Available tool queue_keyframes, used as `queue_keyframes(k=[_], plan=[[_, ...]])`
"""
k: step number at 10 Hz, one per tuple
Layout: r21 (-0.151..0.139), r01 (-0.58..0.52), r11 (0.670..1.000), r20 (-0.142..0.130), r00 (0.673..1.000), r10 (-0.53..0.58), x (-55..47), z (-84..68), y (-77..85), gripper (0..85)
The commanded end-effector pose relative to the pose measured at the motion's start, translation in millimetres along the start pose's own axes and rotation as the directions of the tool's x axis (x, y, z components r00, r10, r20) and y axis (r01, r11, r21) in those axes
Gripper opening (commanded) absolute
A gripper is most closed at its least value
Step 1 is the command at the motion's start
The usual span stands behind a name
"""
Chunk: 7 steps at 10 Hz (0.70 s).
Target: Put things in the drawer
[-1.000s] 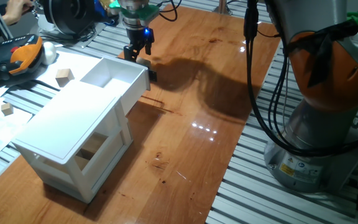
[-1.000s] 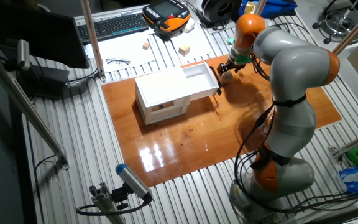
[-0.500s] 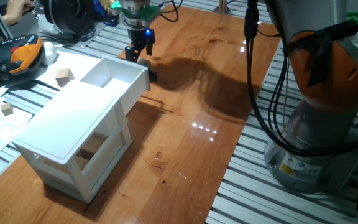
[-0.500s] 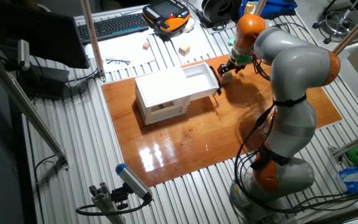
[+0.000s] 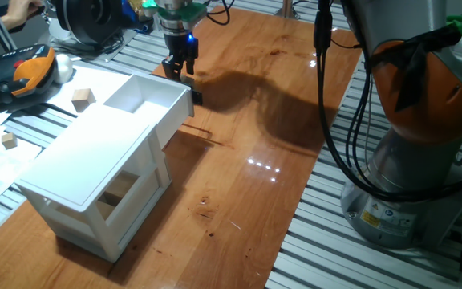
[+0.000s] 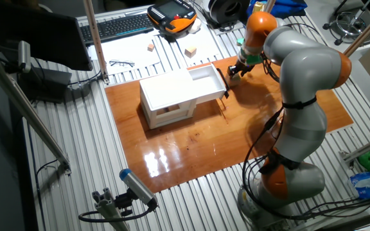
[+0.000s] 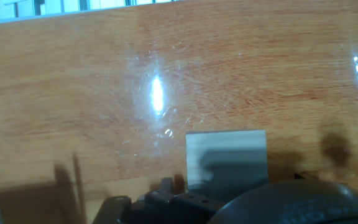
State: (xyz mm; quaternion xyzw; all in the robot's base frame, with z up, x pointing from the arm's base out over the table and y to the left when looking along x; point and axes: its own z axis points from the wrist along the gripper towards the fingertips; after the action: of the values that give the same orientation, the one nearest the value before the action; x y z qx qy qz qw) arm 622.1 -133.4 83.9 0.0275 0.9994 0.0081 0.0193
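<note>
Both fixed views are bright and sharp under overhead light, which leaves white glare spots on the glossy tabletop (image 5: 255,104) near 6 o'clock and a broad soft shadow of the arm (image 5: 411,88) across its middle. The hand view is softer. A white glare streak sits at about 11 o'clock of centre, smaller glints at 2 o'clock, and dark blurred shapes along the 6 o'clock edge.

gripper (image 5: 178,69) | fingers closed in since earlier | raised slightly off tabletop (image 5: 247,120)
</note>
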Motion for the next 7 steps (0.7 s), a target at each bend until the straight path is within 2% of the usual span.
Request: queue_keyframes(k=[1,2,3,4,7], plan=[[0.004,-0.010,1.000,-0.001,1.000,0.010,-1.3,-3.2,0.4,0.0],[0.004,-0.026,1.000,0.000,1.000,0.026,-3.2,-6.9,1.4,34.0],[0.015,-0.030,0.999,0.001,1.000,0.030,-6.5,-13.5,3.6,85.0],[0.023,-0.031,0.999,0.002,1.000,0.031,-7.8,-16.5,4.5,85.0],[-0.006,-0.045,0.999,-0.009,0.999,0.045,-7.7,-10.6,5.5,85.0]])
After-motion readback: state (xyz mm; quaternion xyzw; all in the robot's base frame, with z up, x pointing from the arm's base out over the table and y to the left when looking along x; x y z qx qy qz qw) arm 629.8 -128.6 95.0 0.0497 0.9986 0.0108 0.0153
